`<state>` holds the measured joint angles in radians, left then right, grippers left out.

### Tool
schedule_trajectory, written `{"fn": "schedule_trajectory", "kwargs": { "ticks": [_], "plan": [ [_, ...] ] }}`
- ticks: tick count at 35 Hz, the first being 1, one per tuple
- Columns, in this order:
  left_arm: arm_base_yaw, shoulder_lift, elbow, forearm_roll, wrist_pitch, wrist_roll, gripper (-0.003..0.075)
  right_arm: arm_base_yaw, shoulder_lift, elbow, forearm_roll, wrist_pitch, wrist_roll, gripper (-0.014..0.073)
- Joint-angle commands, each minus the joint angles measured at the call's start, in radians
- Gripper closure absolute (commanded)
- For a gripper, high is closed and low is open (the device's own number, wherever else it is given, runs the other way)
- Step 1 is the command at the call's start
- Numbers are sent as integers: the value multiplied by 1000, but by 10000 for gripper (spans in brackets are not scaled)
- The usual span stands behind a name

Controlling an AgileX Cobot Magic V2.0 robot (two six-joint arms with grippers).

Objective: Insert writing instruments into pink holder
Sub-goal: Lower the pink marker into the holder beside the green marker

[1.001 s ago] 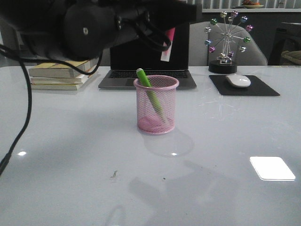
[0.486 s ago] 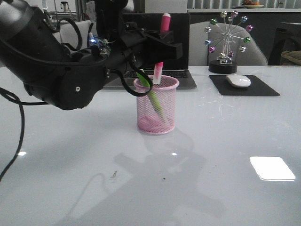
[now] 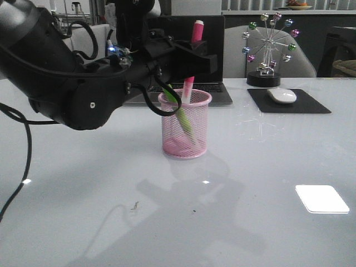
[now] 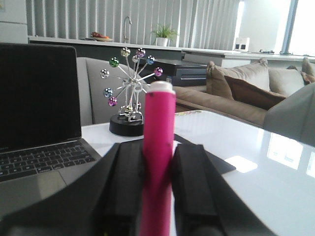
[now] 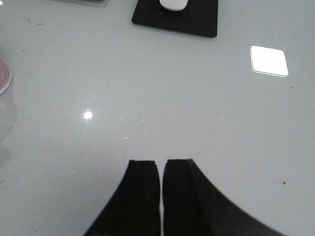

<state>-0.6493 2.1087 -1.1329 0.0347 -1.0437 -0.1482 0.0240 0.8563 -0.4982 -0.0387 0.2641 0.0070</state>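
The pink mesh holder (image 3: 184, 125) stands mid-table in the front view; its rim also shows at the edge of the right wrist view (image 5: 3, 76). A lime green pen (image 3: 179, 111) leans inside it. My left gripper (image 3: 196, 60) hovers just above the cup's rim, shut on the hot pink pen (image 3: 192, 61), which is nearly upright with its lower end dipping into the cup. In the left wrist view the pink pen (image 4: 158, 162) is clamped between the black fingers (image 4: 128, 187). My right gripper (image 5: 161, 164) is partly open and empty above bare table.
Behind the cup are an open laptop (image 3: 178, 67), stacked books (image 3: 69, 89), a desk toy with coloured balls (image 3: 270, 53) and a white mouse (image 3: 281, 95) on a black pad (image 3: 289, 103). The left arm (image 3: 67, 83) bulks over the table's left.
The left arm swung down from the top of the view and brought the pink pen upright over the cup. Since half a second ago the pen's lower end has sunk slightly into the holder.
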Motion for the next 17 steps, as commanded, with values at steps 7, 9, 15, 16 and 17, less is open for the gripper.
{"fn": "schedule_trajectory", "kwargs": {
  "ticks": [7,9,15,16,17],
  "plan": [
    [1,-55,-24,-21,-7,-7,291,-6,-11,-27,-7,-69,2,397],
    [1,-62,-24,-21,-7,-7,293,-6,-11,-27,-7,-69,2,397],
    [1,-188,-24,-17,205,7,352,-6,-11,-27,-7,-69,2,397],
    [10,-221,-24,-17,261,29,354,-6,-11,-27,-7,-69,2,397],
    [12,-256,-24,-11,314,38,354,-6,-11,-27,-7,-69,2,397]
  ]
}}
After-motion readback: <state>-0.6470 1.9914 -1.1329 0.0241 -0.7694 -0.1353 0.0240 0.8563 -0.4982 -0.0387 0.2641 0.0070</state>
